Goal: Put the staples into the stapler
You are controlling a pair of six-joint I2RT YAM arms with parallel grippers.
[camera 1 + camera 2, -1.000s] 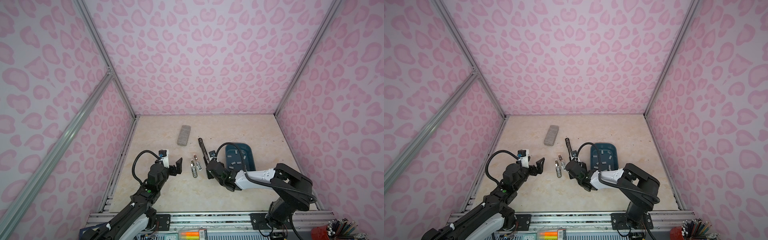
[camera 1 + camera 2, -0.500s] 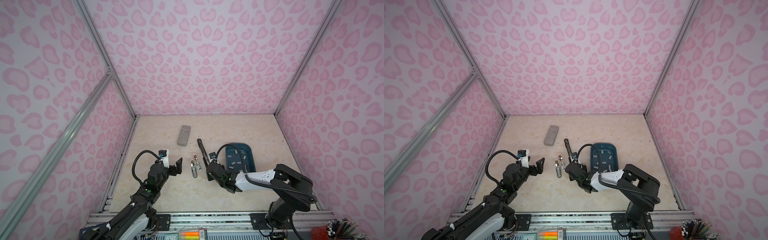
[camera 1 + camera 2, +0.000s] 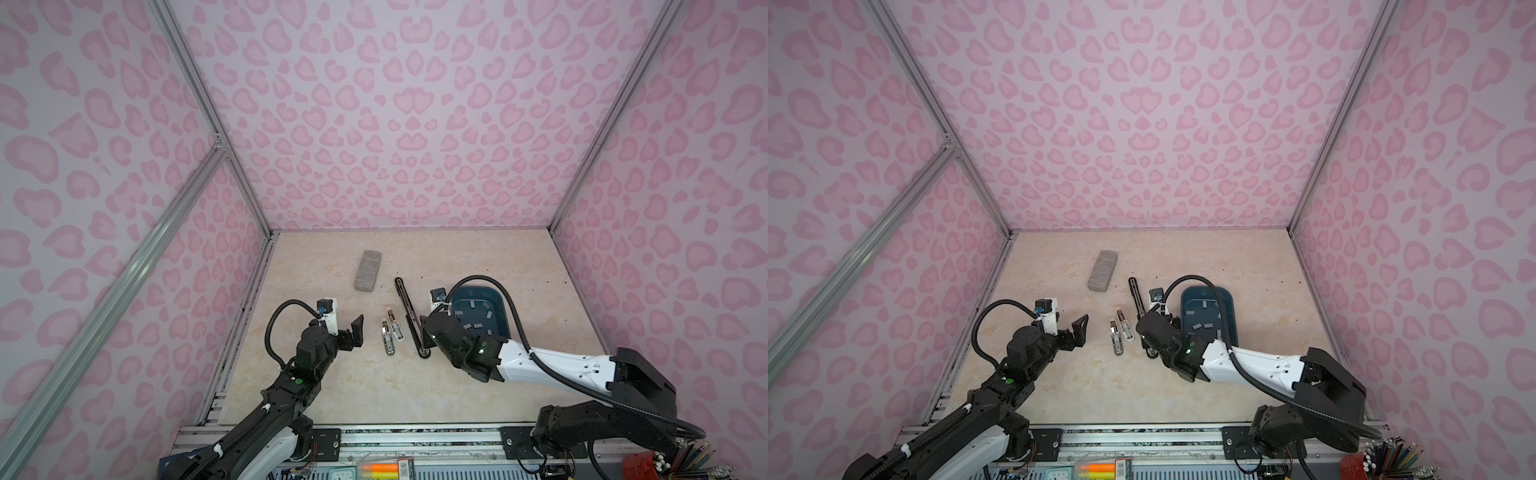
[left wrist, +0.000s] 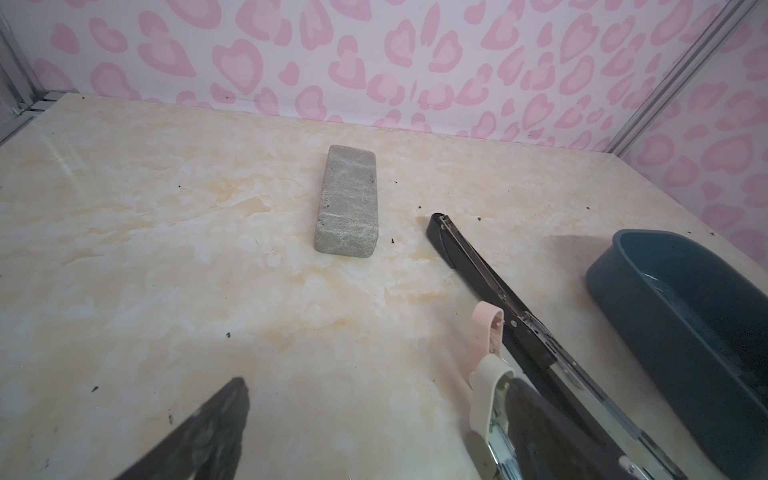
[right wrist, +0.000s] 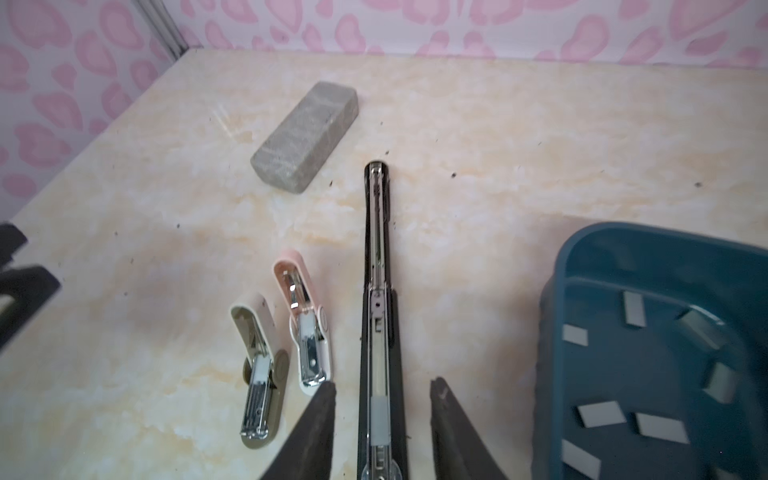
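Observation:
The black stapler lies opened out flat on the table, also seen in both top views. One light-grey strip of staples rests in its channel near the near end. More staples lie loose in the blue tray. My right gripper is open, one finger on each side of the stapler's near end, touching neither side. My left gripper hangs open to the left of the small staplers, holding nothing.
A beige small stapler and a pink one lie open just left of the black stapler. A grey speckled block sits farther back. The blue tray stands right of the stapler. Pink walls enclose the table.
My right gripper's jaws have gone from shut to apart over the stapler's near end. The left arm has not moved.

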